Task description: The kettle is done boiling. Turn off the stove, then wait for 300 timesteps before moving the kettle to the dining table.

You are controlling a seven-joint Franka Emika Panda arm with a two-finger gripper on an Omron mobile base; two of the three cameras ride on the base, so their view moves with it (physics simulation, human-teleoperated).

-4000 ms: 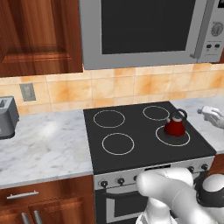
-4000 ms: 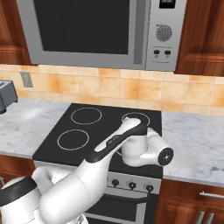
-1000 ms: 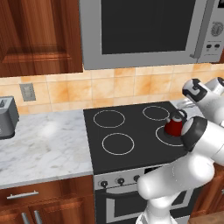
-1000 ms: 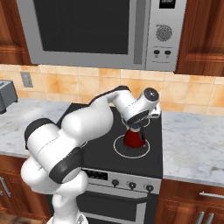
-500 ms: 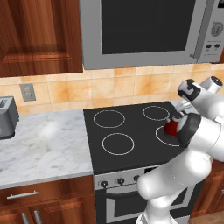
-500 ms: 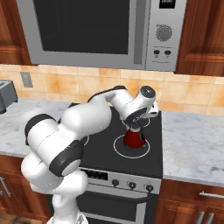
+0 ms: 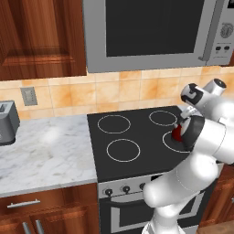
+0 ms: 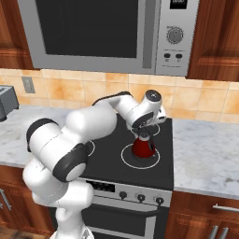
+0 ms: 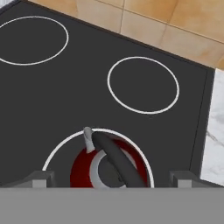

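Hand view looking down at a slant on the kettle [image 9: 109, 168], sitting inside a white burner ring at the near right corner of the stove [image 9: 65, 92]. Gripper [image 9: 111, 179] hanging above it, jaws standing wide apart, gripping nothing; one dark fingertip [image 9: 39, 179] showing on each side of the red body, both clear of it. Handle [image 9: 116, 159] running as a dark arch from the spout [image 9: 88, 139] side toward the bottom of that view, so lying roughly crosswise to the line between the two tips — a favourable orientation for closing across it, judging by this view.

Right base view confirming the same: gripper [image 8: 148, 127] poised just above the kettle [image 8: 143, 145], not yet touching the handle as far as can be told. Left base view showing the kettle [image 7: 177, 132] mostly hidden behind the forearm, on the front right ring.

Remaining gap appearing not purely vertical: kettle lying below the tool, some sideways offset evident. Next move calling for a slanted descent, then a closing on the handle. State of the stove knobs [image 8: 140, 198] not readable.
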